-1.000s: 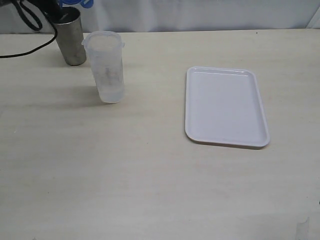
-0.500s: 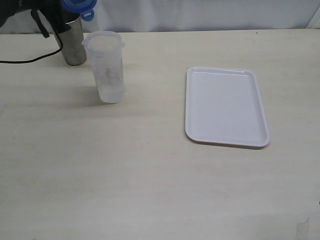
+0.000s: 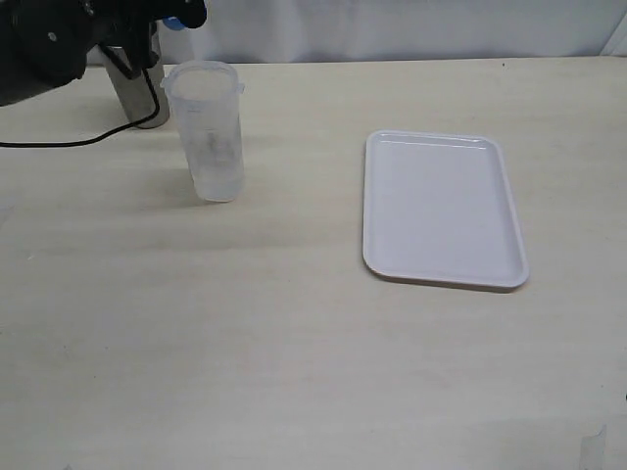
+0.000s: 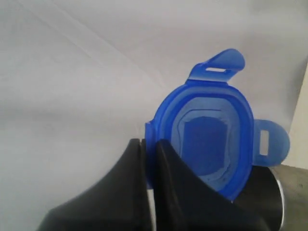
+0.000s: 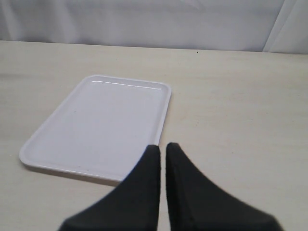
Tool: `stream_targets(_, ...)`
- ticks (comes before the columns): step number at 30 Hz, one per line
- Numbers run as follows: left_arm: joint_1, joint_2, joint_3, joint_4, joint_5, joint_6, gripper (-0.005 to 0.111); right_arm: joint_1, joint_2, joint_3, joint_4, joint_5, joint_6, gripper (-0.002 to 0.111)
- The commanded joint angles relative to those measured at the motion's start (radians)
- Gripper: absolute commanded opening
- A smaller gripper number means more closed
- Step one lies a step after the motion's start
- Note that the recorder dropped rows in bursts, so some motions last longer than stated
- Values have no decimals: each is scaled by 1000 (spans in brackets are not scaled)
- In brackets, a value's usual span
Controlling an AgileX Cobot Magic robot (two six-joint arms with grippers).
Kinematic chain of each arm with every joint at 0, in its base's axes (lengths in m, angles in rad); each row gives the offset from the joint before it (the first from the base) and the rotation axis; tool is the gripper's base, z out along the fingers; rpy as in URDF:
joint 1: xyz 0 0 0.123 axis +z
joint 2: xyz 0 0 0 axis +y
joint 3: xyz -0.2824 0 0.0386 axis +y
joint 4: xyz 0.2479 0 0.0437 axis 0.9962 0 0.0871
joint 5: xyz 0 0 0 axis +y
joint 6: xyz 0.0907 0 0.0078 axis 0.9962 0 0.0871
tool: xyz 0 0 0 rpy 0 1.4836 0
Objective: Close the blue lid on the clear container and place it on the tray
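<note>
While the left arm (image 3: 49, 44) reaches in over the table's far left corner, its gripper (image 4: 148, 143) is pinched tight on the rim of the blue lid (image 4: 211, 134). It holds the lid on edge, off the table, hollow side towards the wrist camera, close to the grey metal cup (image 3: 132, 93). Just beside that cup the clear container (image 3: 208, 132) stands upright and uncovered on the pale wood-grain table (image 3: 294, 343). Well apart to the right lies the white tray (image 3: 441, 208), flat, low-rimmed, round-cornered. The right gripper (image 5: 162, 147) hovers well back from the tray, jaws pressed together on nothing.
</note>
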Motion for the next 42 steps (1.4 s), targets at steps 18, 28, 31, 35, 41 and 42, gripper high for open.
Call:
stream_targets(18,-170,-10,9,-352,-105,221,0,2,-4,2,2,-11,2,4)
stream_targets(28,-172,-10,9,-429,-82,283,0,2,-4,2,2,-11,2,4)
stream_targets(31,-172,-10,9,-461,-86,308,0,2,-4,2,2,-11,2,4)
stream_targets(35,-172,-10,9,-465,-89,308,0,2,-4,2,2,-11,2,4)
stream_targets(41,-172,-10,9,-474,-97,308,0,2,-4,2,2,-11,2,4)
stream_targets(42,-172,-10,9,-483,-97,308,0,2,-4,2,2,-11,2,4)
